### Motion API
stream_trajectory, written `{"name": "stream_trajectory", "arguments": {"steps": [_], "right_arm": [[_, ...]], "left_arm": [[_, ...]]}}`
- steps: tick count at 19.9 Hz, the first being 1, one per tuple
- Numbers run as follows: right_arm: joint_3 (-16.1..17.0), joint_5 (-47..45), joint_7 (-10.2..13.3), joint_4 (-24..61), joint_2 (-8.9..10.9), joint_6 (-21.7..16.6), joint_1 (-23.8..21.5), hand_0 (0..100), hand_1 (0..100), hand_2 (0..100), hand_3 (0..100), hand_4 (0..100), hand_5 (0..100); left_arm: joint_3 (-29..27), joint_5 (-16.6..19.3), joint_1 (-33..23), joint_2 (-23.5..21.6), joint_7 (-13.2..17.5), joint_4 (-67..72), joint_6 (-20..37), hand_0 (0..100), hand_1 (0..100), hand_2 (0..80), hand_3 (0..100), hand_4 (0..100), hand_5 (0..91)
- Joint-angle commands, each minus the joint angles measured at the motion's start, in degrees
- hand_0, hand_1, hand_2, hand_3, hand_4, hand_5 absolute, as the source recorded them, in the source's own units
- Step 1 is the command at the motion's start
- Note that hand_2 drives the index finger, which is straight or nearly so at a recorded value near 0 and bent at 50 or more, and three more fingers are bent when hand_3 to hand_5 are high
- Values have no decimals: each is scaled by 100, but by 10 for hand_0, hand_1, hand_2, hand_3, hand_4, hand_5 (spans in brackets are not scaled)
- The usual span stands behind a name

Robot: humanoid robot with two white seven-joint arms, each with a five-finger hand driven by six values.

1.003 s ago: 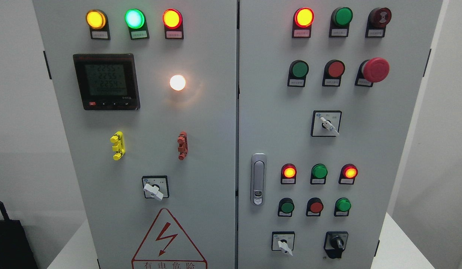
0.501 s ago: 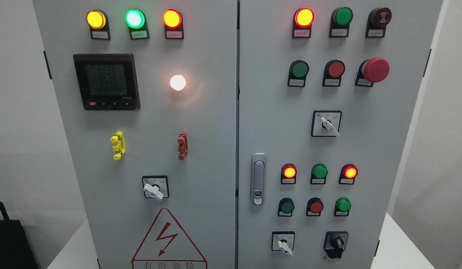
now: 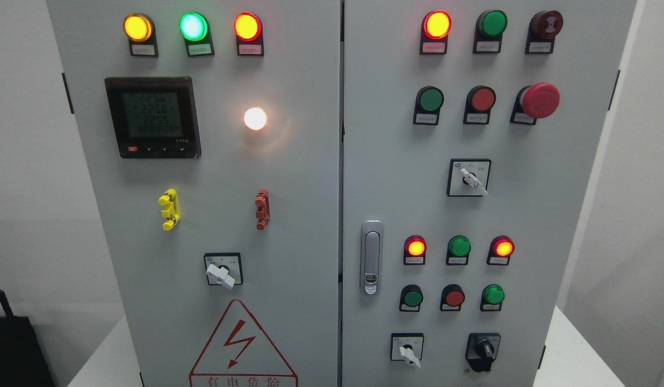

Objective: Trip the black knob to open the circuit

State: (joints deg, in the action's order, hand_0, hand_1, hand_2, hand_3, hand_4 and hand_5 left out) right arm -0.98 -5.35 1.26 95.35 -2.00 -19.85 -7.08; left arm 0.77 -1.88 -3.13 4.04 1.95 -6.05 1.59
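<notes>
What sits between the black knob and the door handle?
In the head view, a white-handled selector switch sits between the black knob and the door handle.

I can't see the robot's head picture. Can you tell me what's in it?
A grey electrical cabinet with two doors fills the view, dotted with lit lamps and buttons. The black knob sits at the right door's bottom, untouched. No robot hands show.

Nothing of the robot's own body comes into the head view at this moment. Its colours, shapes, cables, screws and markings cannot be told from here. The front of the grey cabinet (image 3: 300, 177) fills the frame from left to right, and no part of the machine shows before it.
</notes>
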Motion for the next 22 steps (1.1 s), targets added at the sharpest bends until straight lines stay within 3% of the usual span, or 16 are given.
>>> {"name": "stream_trajectory", "arguments": {"steps": [1, 22], "right_arm": [[62, -10, 23, 160, 33, 16, 137, 961, 833, 0, 908, 939, 967], [54, -19, 15, 46, 77, 289, 532, 972, 841, 0, 911, 939, 963]], "left_arm": [[-7, -14, 14, 9, -1, -1, 8, 120, 389, 0, 0, 0, 0], [-7, -14, 23, 9, -1, -1, 8, 120, 389, 0, 0, 0, 0]]}}
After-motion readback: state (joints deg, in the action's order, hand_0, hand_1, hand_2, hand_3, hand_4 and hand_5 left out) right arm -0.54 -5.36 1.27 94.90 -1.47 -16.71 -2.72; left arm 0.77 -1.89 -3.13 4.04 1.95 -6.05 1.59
